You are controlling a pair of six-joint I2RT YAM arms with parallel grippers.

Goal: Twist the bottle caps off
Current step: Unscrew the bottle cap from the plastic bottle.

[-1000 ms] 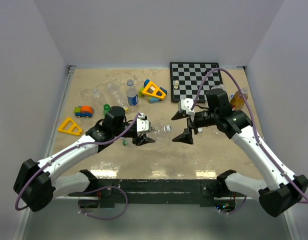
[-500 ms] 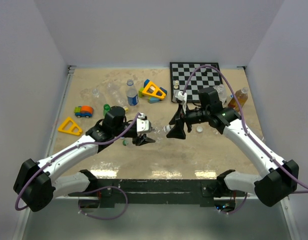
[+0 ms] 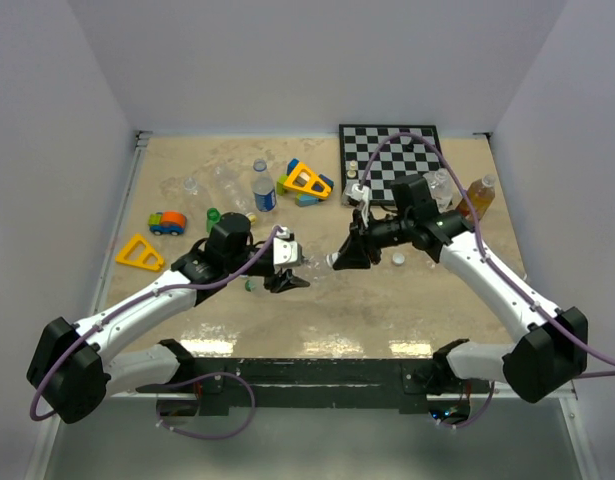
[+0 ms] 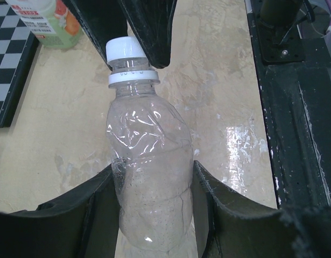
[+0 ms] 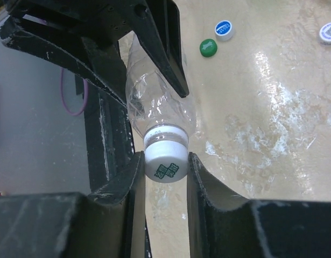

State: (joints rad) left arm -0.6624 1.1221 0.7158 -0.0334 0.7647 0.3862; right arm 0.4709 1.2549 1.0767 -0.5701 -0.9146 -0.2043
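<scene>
Step in hand: twisting the white cap [image 5: 165,161] off the clear bottle [image 4: 149,177], with one arm on each end.
Left hand [image 3: 287,281]: clamped on the bottle's body, a finger against each flank, with the neck pointing toward the other arm.
Right hand [image 3: 339,262]: narrowed onto the cap. In the right wrist view its fingers [image 5: 135,180] press the cap's rim from both sides.
Where the cap is: on the bottle's neck, above the collar ring, between the two arms and above the counter [image 4: 63,123]. Whether it has loosened at all cannot be told.
How to turn it well: probably roll the right wrist about the bottle's long axis, keeping the cap centred between the fingers so it does not squirm out sideways. Let the hand back away slightly along the neck as the thread climbs.
Holding side: the left arm should stay fixed and resist the twist.
Risk: the bottle looks thin and creased, so it may rotate or buckle inside the left grasp and no thread would be gained.
Other caps: a green cap [image 5: 208,47] and a blue cap [image 5: 223,28] lie loose on the counter, so the task looks partly done.
</scene>
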